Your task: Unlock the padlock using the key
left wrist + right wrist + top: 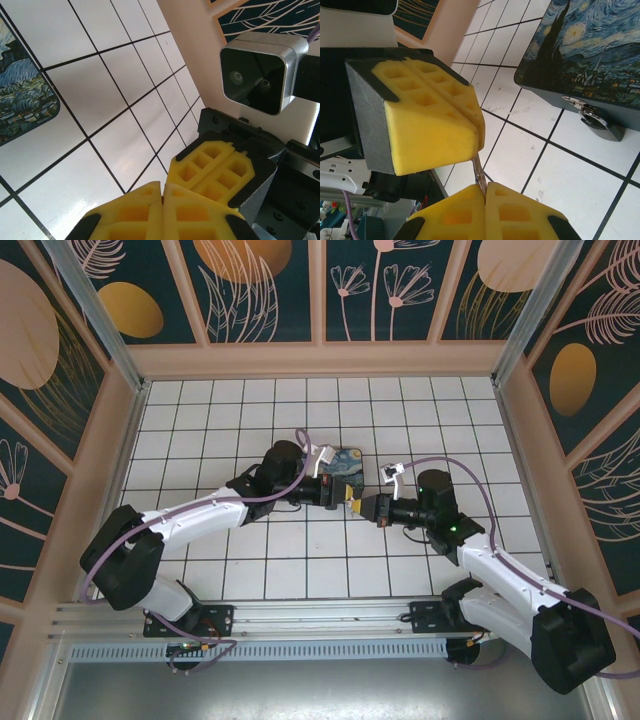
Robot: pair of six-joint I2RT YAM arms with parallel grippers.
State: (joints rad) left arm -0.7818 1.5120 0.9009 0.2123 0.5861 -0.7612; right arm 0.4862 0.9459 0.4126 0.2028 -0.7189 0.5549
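The thin silver key (479,174) stands between two pairs of yellow pads. My right gripper (485,188) is shut on its lower end. My left gripper (162,187) is shut, and its fingers (430,115) close on the key's upper end. In the top view the two grippers meet tip to tip, left gripper (350,501) against right gripper (369,508), just in front of the blue painted tin (340,464). The small black padlock (601,124) hangs from the hasp on the tin's front edge, apart from the key.
The blue swirly tin (585,50) lies on the white tiled floor (300,570) near the middle. Patterned walls (70,470) close in the floor on three sides. The right arm's wrist camera (260,75) sits close in front of the left gripper.
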